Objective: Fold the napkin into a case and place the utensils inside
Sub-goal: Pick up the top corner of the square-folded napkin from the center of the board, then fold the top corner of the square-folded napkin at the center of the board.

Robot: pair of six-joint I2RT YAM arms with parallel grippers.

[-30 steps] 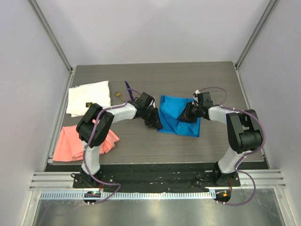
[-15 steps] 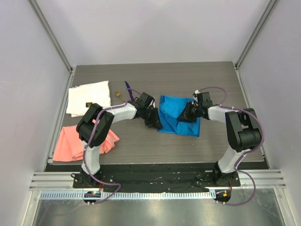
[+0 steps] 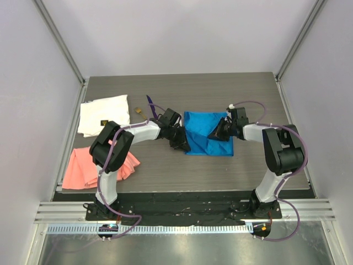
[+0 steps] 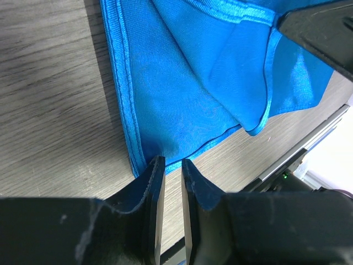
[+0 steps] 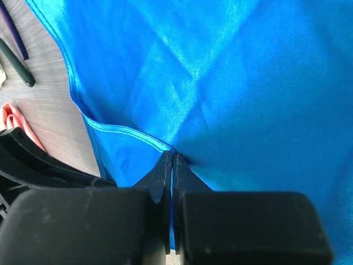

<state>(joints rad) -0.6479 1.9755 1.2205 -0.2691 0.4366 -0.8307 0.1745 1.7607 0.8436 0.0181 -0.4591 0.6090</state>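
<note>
The bright blue napkin (image 3: 205,132) lies partly folded at the table's middle, with a loose fold across it (image 4: 220,83). My right gripper (image 3: 220,131) rests on its right part and is shut on a pinch of the cloth at a hemmed fold (image 5: 172,155). My left gripper (image 3: 184,144) sits at the napkin's near left corner. Its jaws stand a narrow gap apart (image 4: 171,162), with bare table between them and the hem just past the tips. The purple utensil (image 3: 149,104) and the green-handled one (image 3: 140,110) lie left of the napkin. No case is formed.
A white cloth (image 3: 103,114) lies at the far left and a salmon-pink cloth (image 3: 88,168) near the left front edge. The metal frame posts and white walls close in the table's sides. The two arms face each other across the napkin.
My right gripper has closed onto the napkin. The cloth has shifted a little to the left and its near right corner has drawn in. The left arm has hardly moved.
</note>
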